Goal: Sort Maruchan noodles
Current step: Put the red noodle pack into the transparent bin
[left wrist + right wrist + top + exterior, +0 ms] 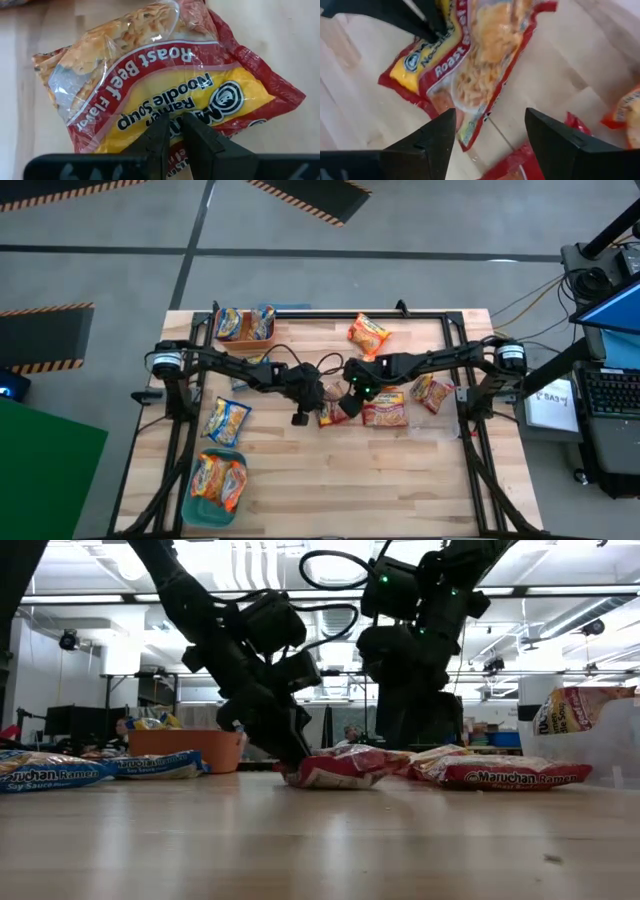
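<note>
Centrally on the table [400, 480], the red Roast Beef packet [165, 85] lies flat, its long axis roughly front to back. Left pincer [172, 132] is clenched on its edge; right pincer [490, 135] hangs released just above it.

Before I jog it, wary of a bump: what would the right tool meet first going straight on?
Probably the red crinkly plastic Roast Beef ramen packet, lying directly ahead between the right tool's open fingers.
</note>
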Motion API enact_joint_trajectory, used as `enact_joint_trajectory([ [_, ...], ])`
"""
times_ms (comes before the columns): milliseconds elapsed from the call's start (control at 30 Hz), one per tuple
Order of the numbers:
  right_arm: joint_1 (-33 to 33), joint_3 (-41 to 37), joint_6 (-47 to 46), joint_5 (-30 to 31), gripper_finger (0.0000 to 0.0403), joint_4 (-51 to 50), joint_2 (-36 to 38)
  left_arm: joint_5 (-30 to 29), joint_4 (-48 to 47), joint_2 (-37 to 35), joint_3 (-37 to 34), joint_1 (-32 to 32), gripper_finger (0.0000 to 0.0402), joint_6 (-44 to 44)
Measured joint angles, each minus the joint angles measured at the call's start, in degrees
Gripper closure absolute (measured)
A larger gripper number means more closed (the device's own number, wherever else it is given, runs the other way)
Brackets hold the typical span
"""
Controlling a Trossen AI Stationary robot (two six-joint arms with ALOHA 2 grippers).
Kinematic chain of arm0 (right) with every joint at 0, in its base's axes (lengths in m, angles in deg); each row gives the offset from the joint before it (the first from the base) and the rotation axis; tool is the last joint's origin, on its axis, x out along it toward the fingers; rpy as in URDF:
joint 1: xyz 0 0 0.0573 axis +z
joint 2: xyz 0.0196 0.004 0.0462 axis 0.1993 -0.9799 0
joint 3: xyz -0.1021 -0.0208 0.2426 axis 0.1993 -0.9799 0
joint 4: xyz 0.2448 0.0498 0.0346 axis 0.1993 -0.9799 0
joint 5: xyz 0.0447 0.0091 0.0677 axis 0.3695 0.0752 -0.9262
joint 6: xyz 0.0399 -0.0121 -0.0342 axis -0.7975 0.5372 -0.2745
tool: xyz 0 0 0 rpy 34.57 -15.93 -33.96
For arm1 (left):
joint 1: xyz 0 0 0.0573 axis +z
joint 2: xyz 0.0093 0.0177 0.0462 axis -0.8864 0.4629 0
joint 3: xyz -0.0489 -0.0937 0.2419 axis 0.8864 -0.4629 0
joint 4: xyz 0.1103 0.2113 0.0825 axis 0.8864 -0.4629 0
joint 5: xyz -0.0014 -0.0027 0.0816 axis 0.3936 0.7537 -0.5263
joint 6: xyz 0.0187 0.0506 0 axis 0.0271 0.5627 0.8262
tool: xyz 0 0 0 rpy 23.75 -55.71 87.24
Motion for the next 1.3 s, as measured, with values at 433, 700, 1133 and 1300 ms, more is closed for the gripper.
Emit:
enact_joint_trajectory([
  [433, -0.07, -0.03, 0.57, 0.11, 0.0129, 10.4, -4.52, -0.36, -2.66, -0.32, -0.07, 0.22, 0.0364, -0.3],
  [700, -0.17, -0.07, 1.07, 1.25, 0.0133, 16.58, -8.67, -0.35, -2.67, -0.28, -0.13, 0.22, 0.0364, -0.32],
  [1133, -0.2, -0.07, 1.9, 1.46, 0.026, 19.41, -9.88, -0.28, -2.36, -0.45, -0.17, 0.22, 0.0364, -0.36],
  [1300, -0.2, -0.03, 2.42, 1.43, 0.0307, 19.5, -9.74, -0.97, -4.03, -2.57, -0.4, 0.2, 0.0364, -0.69],
])
